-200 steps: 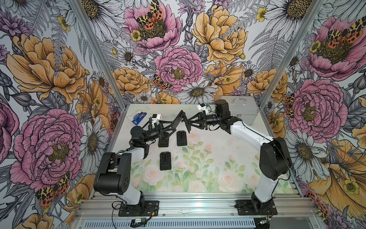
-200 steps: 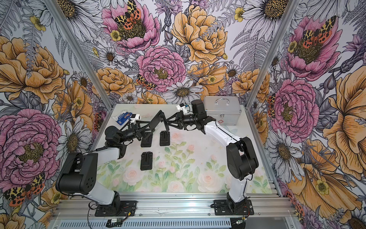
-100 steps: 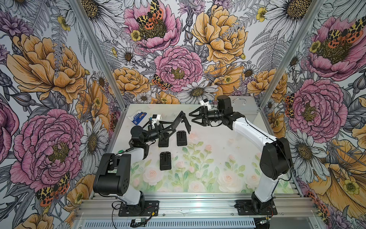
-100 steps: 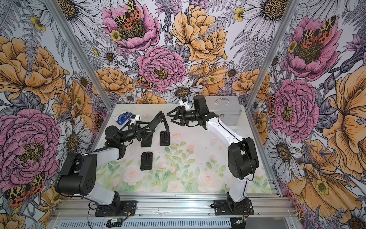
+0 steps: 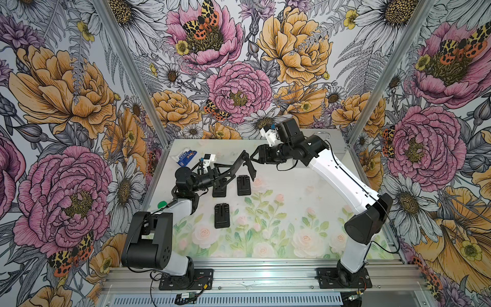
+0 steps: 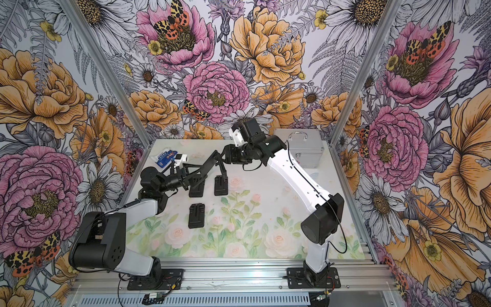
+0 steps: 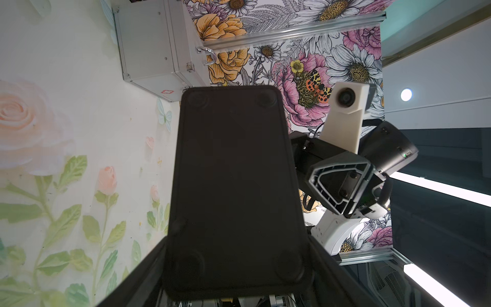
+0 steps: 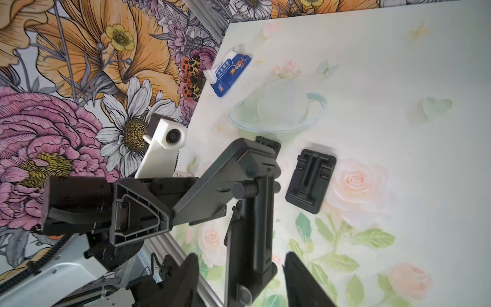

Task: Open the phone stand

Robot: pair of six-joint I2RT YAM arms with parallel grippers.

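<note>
The black phone stand [image 5: 233,166] [image 6: 206,167] is held above the table, partly unfolded. My left gripper [image 5: 215,173] [image 6: 186,175] is shut on its base plate [image 7: 233,186], with a finger [image 7: 143,265] along each side edge. From the raised hinge [image 8: 244,190] the stand's arm [image 8: 249,239] hangs down. My right gripper [image 8: 241,254] [image 5: 254,159] is open around that arm, with a gap showing on both sides of it.
Three folded black stands lie on the mat [image 5: 244,185] [image 5: 221,215] [image 5: 219,189]. A silver case [image 6: 303,151] stands at the back right. A blue tissue pack [image 5: 186,156] lies at the back left.
A second ago my right gripper held the stand's arm hanging down. It let go and backed off, the arm stayed down, and the gripper has returned, closing, around it. The left arm stayed put.
</note>
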